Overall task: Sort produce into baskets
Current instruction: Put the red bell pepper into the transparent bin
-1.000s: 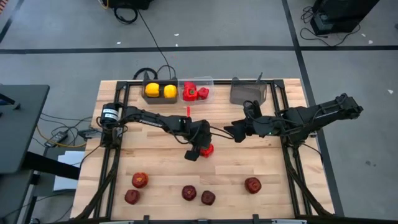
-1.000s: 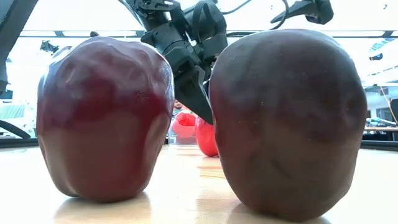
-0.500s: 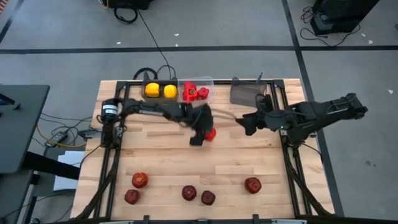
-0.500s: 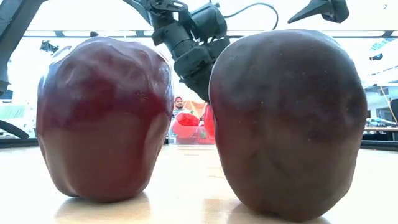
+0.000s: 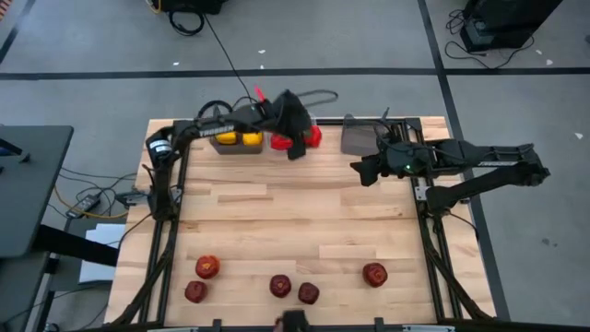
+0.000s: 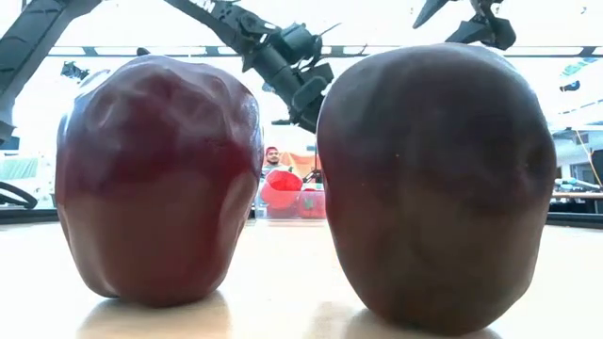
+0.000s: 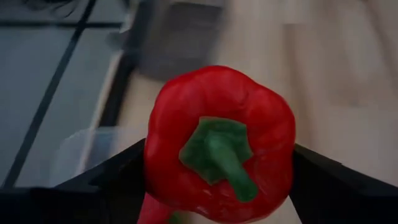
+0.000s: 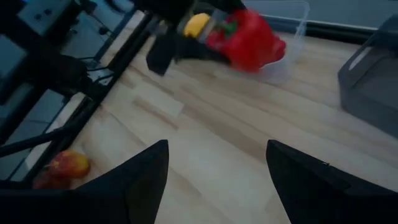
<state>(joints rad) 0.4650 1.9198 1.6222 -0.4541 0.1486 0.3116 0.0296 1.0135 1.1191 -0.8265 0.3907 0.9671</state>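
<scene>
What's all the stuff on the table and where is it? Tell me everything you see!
dark red apples: five, dark red, in a loose row along the near edge of the table.
yellow peppers: two, yellow, in the dark grey bin at the far left.
red peppers in the clear bin: red, at least one, count hidden by the arm.
held red pepper: one, bright red with green stem, above the clear bin.
empty grey bin: one, dark grey, far right.
table: one, pale wood.
left gripper: jaws shut on the held red pepper.
right gripper: jaws open, beside the empty grey bin.
</scene>
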